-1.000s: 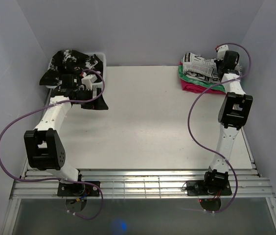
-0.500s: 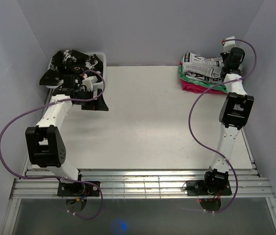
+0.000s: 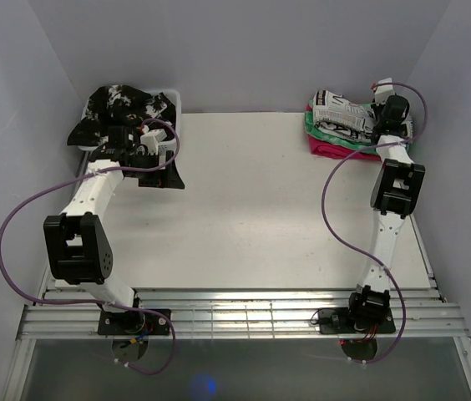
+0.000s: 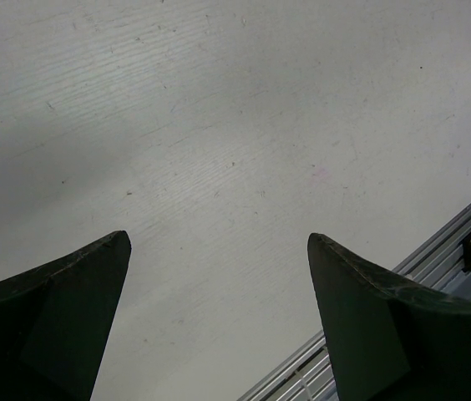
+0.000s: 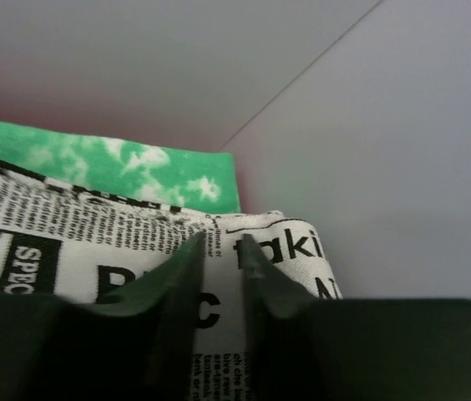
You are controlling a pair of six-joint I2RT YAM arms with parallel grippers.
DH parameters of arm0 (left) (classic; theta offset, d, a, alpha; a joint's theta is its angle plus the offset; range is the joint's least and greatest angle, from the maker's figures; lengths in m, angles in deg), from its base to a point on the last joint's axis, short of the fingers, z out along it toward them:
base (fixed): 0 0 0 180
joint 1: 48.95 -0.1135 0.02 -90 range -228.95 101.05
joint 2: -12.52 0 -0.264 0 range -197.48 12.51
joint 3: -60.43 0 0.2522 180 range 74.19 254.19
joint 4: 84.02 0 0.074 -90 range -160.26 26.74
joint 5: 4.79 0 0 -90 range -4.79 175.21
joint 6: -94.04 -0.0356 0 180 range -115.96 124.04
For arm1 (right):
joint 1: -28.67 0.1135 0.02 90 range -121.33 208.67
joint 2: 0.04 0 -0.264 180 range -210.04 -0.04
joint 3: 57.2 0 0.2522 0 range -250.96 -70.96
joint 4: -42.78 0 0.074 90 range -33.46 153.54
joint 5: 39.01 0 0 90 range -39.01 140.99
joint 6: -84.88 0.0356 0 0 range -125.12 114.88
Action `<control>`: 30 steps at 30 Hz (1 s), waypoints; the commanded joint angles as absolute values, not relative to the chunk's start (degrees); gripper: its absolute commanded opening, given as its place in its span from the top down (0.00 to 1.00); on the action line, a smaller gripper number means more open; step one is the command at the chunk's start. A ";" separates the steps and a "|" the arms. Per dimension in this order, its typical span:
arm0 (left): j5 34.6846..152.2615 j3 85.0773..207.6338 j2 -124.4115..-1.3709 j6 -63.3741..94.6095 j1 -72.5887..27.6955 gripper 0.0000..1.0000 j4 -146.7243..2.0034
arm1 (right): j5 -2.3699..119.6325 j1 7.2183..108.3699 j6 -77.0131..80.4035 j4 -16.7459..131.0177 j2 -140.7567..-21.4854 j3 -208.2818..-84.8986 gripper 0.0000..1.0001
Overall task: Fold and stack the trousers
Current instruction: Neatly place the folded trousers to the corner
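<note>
Two hands out | my left hand (image 4: 217, 241) wide apart above the desk (image 3: 260, 209), far-left part | my right hand (image 5: 220, 242) a narrow slit apart, at the trousers (image 3: 344, 113) | trousers folded atop green cloth (image 5: 93, 163), far-right corner of desk

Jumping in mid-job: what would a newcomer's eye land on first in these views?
The newspaper-print trousers lie on a stack of green-and-white cloth and pink cloth in the far right corner, with the right tool at them, its jaws a narrow gap apart. Next comes the black garment with white splotches, heaped in a white bin at far left. The left tool is wide open over bare table beside it.
</note>
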State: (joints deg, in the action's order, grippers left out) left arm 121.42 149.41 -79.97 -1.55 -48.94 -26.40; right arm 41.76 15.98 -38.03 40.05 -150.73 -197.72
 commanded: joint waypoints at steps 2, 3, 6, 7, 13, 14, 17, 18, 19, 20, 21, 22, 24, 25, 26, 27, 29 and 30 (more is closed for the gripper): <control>121.51 151.26 -78.01 -2.55 -48.86 0.02 -25.26 | 46.49 16.01 -33.87 44.66 -141.06 -195.94 0.54; 121.68 151.96 -78.27 -2.81 -48.95 0.02 -25.08 | 47.64 16.27 -33.34 47.37 -138.75 -194.98 0.47; 122.47 154.95 -79.33 -3.25 -48.86 0.02 -25.34 | 52.73 17.24 -33.07 55.53 -130.05 -191.99 0.19; 122.65 156.44 -79.50 -3.26 -48.86 0.02 -26.21 | 55.01 17.33 -32.63 58.01 -127.68 -191.02 0.14; 124.24 158.12 -78.98 -0.18 -48.86 0.02 -32.01 | 68.44 18.38 -28.94 79.86 -106.96 -182.24 0.10; 124.32 157.34 -78.63 -0.01 -48.86 0.02 -32.72 | 70.48 18.47 -27.98 82.44 -104.83 -180.66 0.10; 123.10 154.01 -75.91 -0.09 -48.86 0.02 -35.27 | 79.54 19.00 -26.66 90.61 -95.86 -170.66 0.10; 122.66 153.03 -75.12 -0.35 -48.86 0.02 -35.54 | 81.29 19.26 -26.39 91.95 -93.40 -163.84 0.10; 121.44 151.89 -73.46 -1.05 -48.86 0.02 -36.06 | 84.71 19.52 -27.26 93.18 -88.59 -160.20 0.10; 121.07 150.75 -72.49 -1.41 -48.86 0.02 -36.24 | 85.26 19.87 -27.27 93.80 -86.02 -156.34 0.10; 120.46 148.13 -71.43 -2.02 -48.86 0.02 -36.24 | 86.05 20.84 -27.53 94.15 -83.39 -152.30 0.10; 119.50 146.62 -68.98 -2.98 -48.86 0.02 -36.59 | 87.28 21.37 -29.45 94.59 -78.58 -145.38 0.10; 118.79 141.53 -66.25 -4.22 -48.95 0.02 -36.77 | 87.55 23.04 -29.73 94.50 -74.33 -139.25 0.10; 118.35 139.94 -64.84 -5.18 -48.86 0.02 -36.77 | 88.34 23.65 -31.12 95.03 -71.35 -134.81 0.10; 117.30 138.28 -62.22 -5.45 -48.86 0.02 -36.77 | 87.82 24.44 -31.22 95.04 -70.01 -132.59 0.10; 116.68 135.65 -60.89 -5.89 -48.86 0.02 -36.68 | 87.38 25.84 -31.40 94.51 -68.78 -130.65 0.10; 115.63 133.26 -57.03 -6.33 -48.86 0.02 -36.51 | 87.29 26.73 -31.49 94.07 -66.32 -126.18 0.10; 115.01 132.38 -55.88 -6.42 -48.86 0.02 -36.33 | 87.03 27.78 -31.23 93.81 -65.79 -125.28 0.10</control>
State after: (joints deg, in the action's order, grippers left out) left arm 117.29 134.44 -61.29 -4.37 -48.94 -35.67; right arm 84.64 26.21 -30.27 94.36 -69.84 -126.68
